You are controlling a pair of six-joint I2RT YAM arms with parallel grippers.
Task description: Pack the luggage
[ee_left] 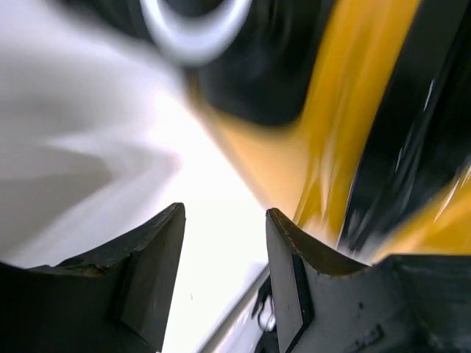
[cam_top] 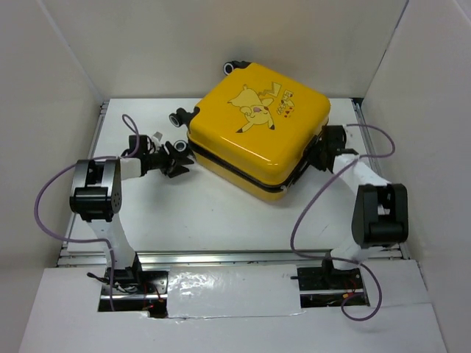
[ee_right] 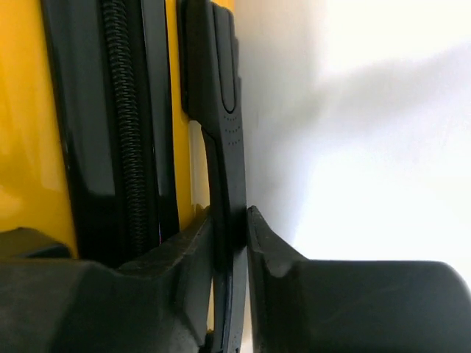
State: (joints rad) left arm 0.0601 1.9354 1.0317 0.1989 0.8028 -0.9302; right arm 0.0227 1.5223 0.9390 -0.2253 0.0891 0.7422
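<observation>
**Gripping the Shut Luggage's Handle**

The table point(cam_top: 221, 213) carried the luggage point(cam_top: 257, 136) in the upper centre of the overhead view, lid down. Packing looked finished, and the next move likely called for a steady pull. Only the right wrist view showed the right claw point(ee_right: 229, 217) pinched on the black handle point(ee_right: 221, 88). The left claw point(ee_left: 224, 213) stood half open, empty, beside a wheel point(ee_left: 195, 53).

Bright-yellow hard-shell suitcase point(cam_top: 257, 140), Pikachu cartoon on lid.
Black zipper band point(ee_right: 125, 110), black handle point(ee_right: 224, 147), white-rimmed black wheels point(cam_top: 179, 118); white table point(cam_top: 213, 220).
</observation>
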